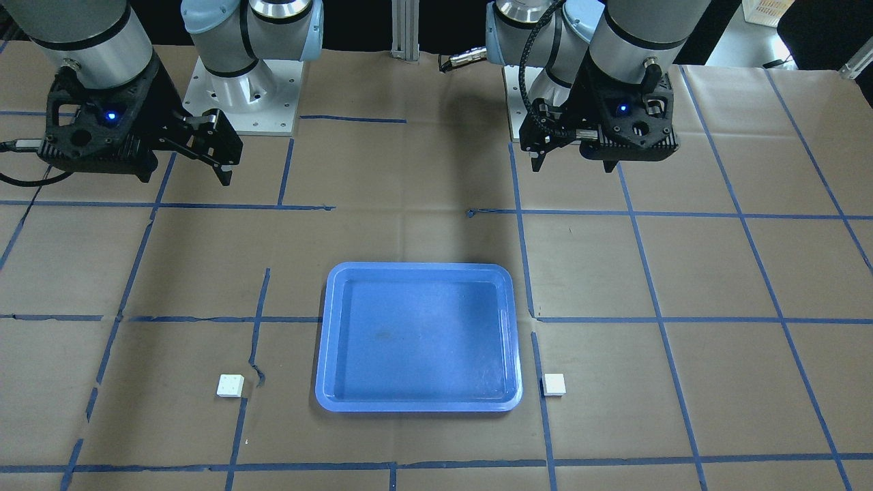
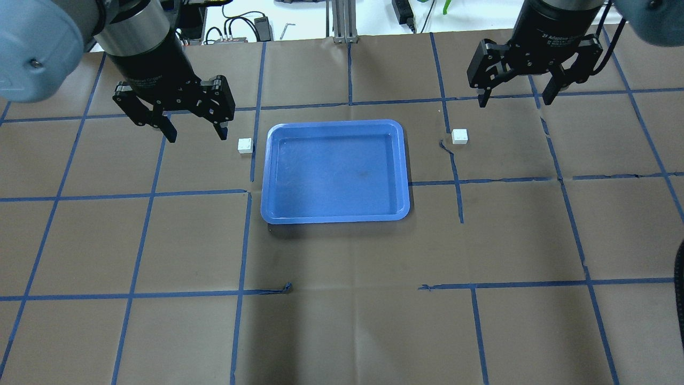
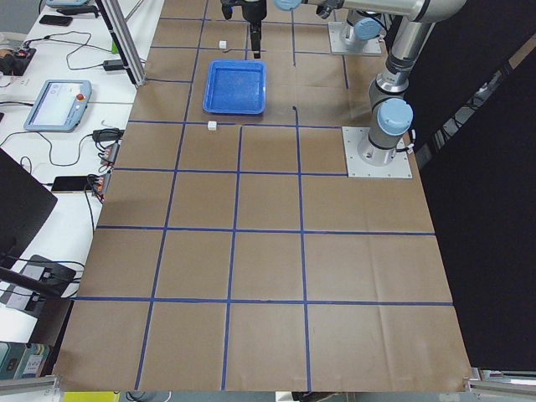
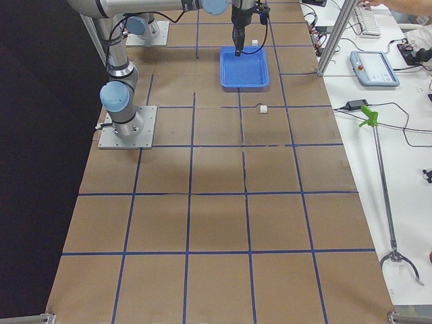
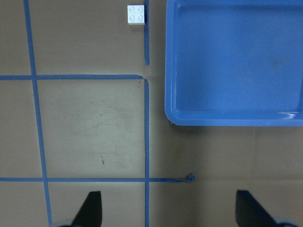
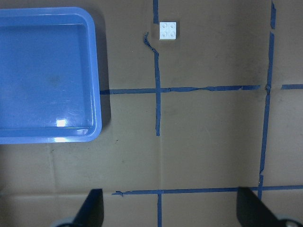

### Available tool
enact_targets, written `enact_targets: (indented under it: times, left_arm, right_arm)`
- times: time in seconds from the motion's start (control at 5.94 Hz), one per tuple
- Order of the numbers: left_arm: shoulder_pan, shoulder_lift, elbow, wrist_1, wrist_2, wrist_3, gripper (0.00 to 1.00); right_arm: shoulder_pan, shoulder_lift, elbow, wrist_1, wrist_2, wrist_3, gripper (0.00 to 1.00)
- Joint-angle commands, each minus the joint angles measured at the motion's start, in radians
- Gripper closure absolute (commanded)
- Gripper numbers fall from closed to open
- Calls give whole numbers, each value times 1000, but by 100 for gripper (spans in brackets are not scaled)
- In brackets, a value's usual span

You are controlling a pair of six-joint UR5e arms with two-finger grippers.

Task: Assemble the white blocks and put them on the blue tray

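Observation:
The blue tray [image 2: 335, 124] lies mid-table, with nothing in it, and shows in the front view [image 1: 419, 267] too. One white block [image 2: 245, 145] sits just left of the tray, studs up; it also shows in the left wrist view [image 5: 136, 13] and the front view [image 1: 554, 384]. The other white block [image 2: 459, 136] sits apart to the tray's right, also in the right wrist view [image 6: 168, 31] and front view [image 1: 230, 386]. My left gripper [image 2: 195, 133] hovers open and empty left of the first block. My right gripper [image 2: 514, 102] hovers open and empty beyond the second block.
Brown paper with a blue tape grid [image 2: 246, 240] covers the table. The arm bases [image 1: 242, 95] stand at the robot's side. Tablets and cables [image 3: 57, 102] lie on a side bench past the table's far edge.

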Motion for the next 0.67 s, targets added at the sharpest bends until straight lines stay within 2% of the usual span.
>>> enact_targets:
  times: [0.0,0.34,0.51]
  left_arm:
    - [6,-11,6,3,-5,2,1]
    - [40,-86,6,54,-10,29,1]
    - [44,-193,6,183,-5,49,1]
  right_arm:
    - [3,0,2,2,4,-3,0]
    - [6,0,3,3,-2,0,0]
    - [6,-1,3,2,-2,-1,0]
